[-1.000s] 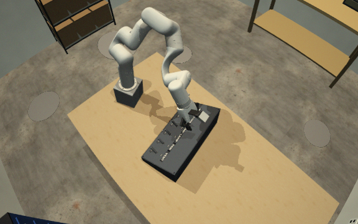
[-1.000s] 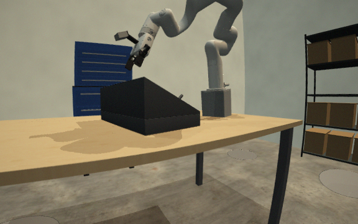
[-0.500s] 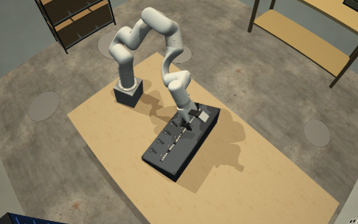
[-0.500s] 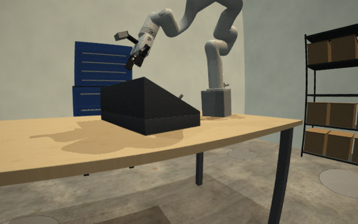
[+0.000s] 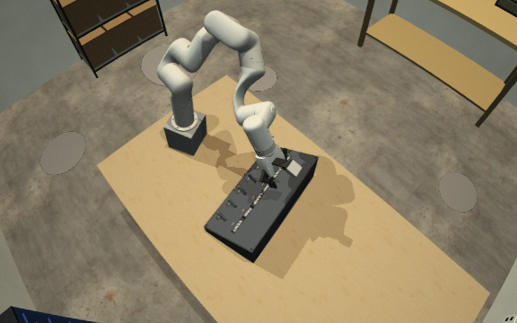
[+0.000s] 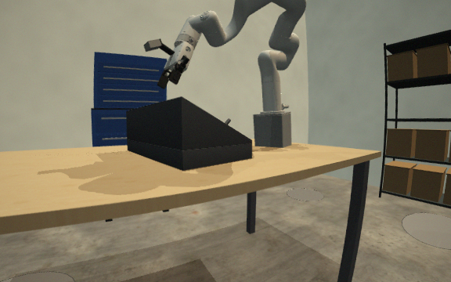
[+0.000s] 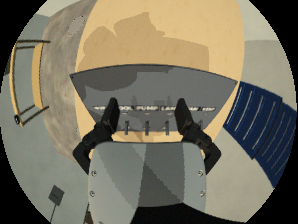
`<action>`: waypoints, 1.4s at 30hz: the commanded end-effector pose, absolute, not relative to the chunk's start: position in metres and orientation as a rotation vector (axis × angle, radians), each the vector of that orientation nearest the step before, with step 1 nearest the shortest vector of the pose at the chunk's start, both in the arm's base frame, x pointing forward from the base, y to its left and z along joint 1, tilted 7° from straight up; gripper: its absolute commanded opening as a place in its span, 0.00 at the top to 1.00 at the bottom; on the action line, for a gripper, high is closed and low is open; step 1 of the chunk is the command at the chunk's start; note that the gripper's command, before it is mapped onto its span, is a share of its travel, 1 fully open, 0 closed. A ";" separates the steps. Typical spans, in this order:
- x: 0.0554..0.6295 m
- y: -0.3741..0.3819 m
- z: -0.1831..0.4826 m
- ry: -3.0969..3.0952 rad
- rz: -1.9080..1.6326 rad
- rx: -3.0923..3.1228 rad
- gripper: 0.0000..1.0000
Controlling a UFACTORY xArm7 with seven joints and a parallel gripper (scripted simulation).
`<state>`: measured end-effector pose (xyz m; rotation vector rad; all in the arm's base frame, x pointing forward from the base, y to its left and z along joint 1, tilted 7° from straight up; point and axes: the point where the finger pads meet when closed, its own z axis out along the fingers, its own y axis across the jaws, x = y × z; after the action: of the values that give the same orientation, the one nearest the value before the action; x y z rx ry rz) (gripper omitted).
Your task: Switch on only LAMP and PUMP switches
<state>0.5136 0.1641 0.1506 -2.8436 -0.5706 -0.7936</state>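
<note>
The black wedge-shaped console (image 5: 263,206) stands on the wooden table, also in the side view (image 6: 186,133). Its sloped face carries a row of small toggle switches (image 5: 236,197) beside a strip of white labels (image 5: 251,206); the label words are too small to read. My gripper (image 5: 268,180) is open and empty, hovering above the upper end of the sloped face. In the side view the gripper (image 6: 169,78) hangs clear above the console's top ridge. In the wrist view the open fingers frame the switch row (image 7: 149,117).
The arm's grey base block (image 5: 186,131) stands on the table behind the console. A shelf rack with boxes (image 6: 429,117) stands to the right, a blue cabinet (image 6: 128,98) behind the table, and a wooden bench (image 5: 447,54) off the far corner.
</note>
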 end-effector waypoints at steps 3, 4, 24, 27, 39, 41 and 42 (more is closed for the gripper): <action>0.515 0.164 0.152 -0.569 -0.799 -2.842 0.00; 0.515 0.164 0.152 -0.569 -0.799 -2.842 0.00; 0.528 0.133 0.151 -0.569 -0.799 -2.842 0.00; 0.529 0.129 0.151 -0.569 -0.799 -2.842 0.00; 0.542 0.099 0.150 -0.569 -0.799 -2.842 0.00; 0.543 0.098 0.150 -0.569 -0.799 -2.842 0.00; 0.543 0.098 0.150 -0.569 -0.799 -2.842 0.00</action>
<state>0.5406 0.1000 0.1488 -2.8438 -0.5692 -0.7938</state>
